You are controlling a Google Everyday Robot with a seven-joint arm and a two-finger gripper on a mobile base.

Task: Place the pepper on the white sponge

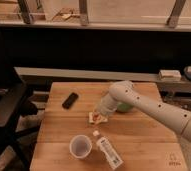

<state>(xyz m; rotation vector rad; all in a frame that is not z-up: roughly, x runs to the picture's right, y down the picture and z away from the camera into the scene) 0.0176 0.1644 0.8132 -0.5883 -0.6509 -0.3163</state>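
The white sponge (pixel 92 119) lies near the middle of the wooden table (pixel 64 132), partly covered by my gripper. The red-orange pepper (pixel 95 118) shows as a small orange patch on or just over the sponge, right under the gripper tip. I cannot tell whether it rests on the sponge or is still held. My gripper (pixel 101 114) points down at the sponge at the end of the white arm (pixel 154 110), which reaches in from the right.
A black phone (pixel 70 100) lies at the back left of the table. A translucent white cup (pixel 80 146) and a lying white labelled bottle (pixel 108 151) are at the front. A green bowl (pixel 124 107) sits behind the arm. A dark chair (pixel 6 107) stands to the left.
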